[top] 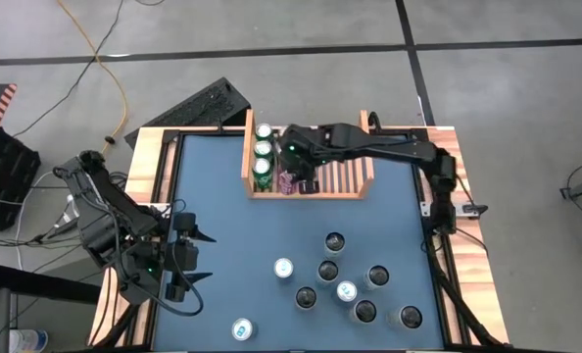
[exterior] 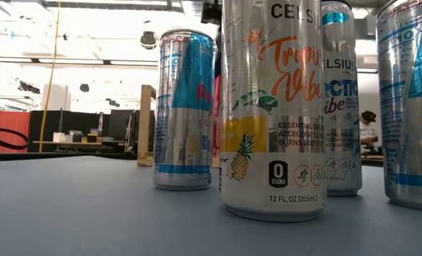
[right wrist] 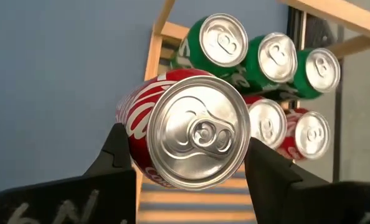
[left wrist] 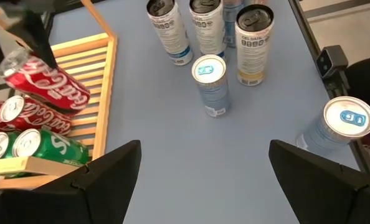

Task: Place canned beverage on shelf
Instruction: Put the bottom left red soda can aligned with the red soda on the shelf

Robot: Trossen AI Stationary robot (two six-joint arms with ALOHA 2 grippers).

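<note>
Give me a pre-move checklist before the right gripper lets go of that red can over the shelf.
1. Red can gripped by right gripper: ok.
2. Can over the shelf: ok.
3. Can upright: not ok, tilted.
4. Free slats beside the two red cans and three green cans already in: ok.
5. Can touching shelf base: not ok, still above it.
6. Left gripper open and clear, near table's left edge: ok.

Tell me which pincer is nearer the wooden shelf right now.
Right. The right pincer is over the shelf, holding a red cola can beside the cans already in it. The left pincer waits open off near the table's left edge.
</note>
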